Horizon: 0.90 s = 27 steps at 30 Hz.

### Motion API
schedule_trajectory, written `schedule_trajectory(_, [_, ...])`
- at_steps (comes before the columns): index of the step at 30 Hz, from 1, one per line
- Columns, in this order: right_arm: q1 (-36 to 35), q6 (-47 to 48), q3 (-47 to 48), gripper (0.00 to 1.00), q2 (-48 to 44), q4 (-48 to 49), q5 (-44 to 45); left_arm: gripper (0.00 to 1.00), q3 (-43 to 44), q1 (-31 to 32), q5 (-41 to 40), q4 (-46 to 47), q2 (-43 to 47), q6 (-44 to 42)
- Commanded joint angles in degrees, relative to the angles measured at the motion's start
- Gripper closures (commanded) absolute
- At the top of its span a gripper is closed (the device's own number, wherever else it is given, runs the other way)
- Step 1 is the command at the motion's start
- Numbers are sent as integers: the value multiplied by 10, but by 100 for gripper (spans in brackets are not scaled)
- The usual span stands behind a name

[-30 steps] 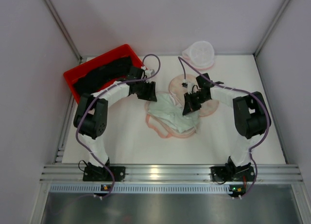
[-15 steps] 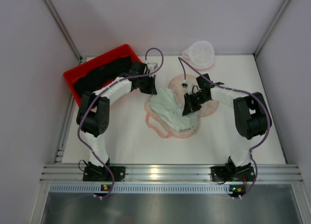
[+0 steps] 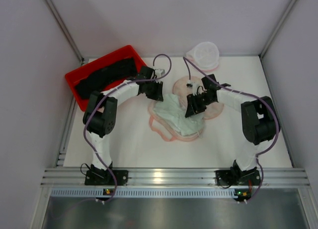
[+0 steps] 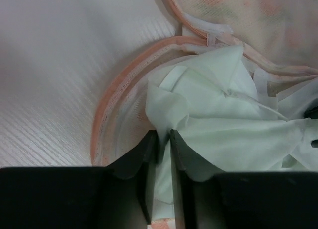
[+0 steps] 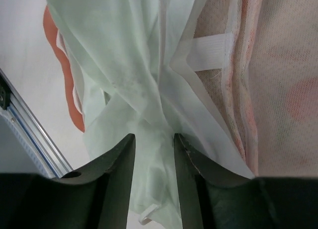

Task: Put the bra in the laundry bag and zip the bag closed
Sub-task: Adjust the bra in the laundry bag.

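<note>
Top external view: pale bra (image 3: pixel 104 75) in open laundry bag; left hand (image 3: pixel 158 94) barely parted at pale cloth (image 3: pixel 174 114), hold unclear; right hand (image 3: pixel 191 110) parted.

No writing, label, brand mark, number or sign could be read on anything in the three views.

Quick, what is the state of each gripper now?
Left gripper: nearly closed at the pale green cloth; grip cannot be told.
Right gripper: open, cloth between the jaws.
</note>
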<state>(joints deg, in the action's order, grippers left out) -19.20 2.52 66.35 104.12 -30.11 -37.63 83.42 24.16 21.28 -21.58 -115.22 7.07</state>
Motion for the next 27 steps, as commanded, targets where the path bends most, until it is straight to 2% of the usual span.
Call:
schedule_trajectory(1, [7, 10, 14, 61, -71, -8, -3, 73, 6, 2, -9, 13, 20, -10])
schedule_trajectory(2, [12, 6, 13, 51, -81, -7, -3, 64, 10, 2, -9, 12, 34, -14])
schedule_trajectory(3, [16, 3, 13, 47, -94, -8, -6, 59, 11, 1, -11, 12, 42, -17])
schedule_trajectory(5, [31, 0, 12, 40, -130, -12, -16, 48, 16, 0, -14, 9, 69, -27])
schedule_trajectory(8, [57, -6, 0, 35, -180, -16, -28, 38, 28, 1, -21, -5, 106, -48])
schedule_trajectory(12, [116, -13, -31, 25, -239, -28, -55, 31, 31, 6, -7, -34, 154, -120])
schedule_trajectory(14, [173, -11, -39, 20, -256, -42, -67, 30, 45, 29, -2, -75, 168, -200])
schedule_trajectory(15, [191, -9, -41, 17, -260, -60, -84, 30, 48, 59, -3, -112, 170, -229])
schedule_trajectory(16, [224, -8, -42, 11, -262, -71, -91, 30, 52, 77, 2, -142, 172, -299])
schedule_trajectory(17, [268, -6, -40, 3, -262, -81, -97, 30, 53, 97, 4, -159, 178, -332])
schedule_trajectory(18, [288, 5, -37, 1, -261, -114, -106, 29, 48, 144, -5, -171, 181, -360])
schedule_trajectory(20, [343, 18, -21, 1, -251, -142, -115, 30, 35, 200, -39, -196, 182, -436])
schedule_trajectory(21, [360, 24, -18, 1, -252, -151, -115, 30, 30, 262, -82, -203, 178, -460])
schedule_trajectory(23, [408, 26, -13, 1, -256, -161, -110, 32, 17, 323, -126, -216, 162, -525])
schedule_trajectory(24, [422, 26, -15, 1, -257, -161, -111, 33, 15, 377, -164, -220, 154, -563])
schedule_trajectory(27, [457, 21, -12, 1, -259, -159, -104, 37, 23, 452, -204, -240, 111, -617])
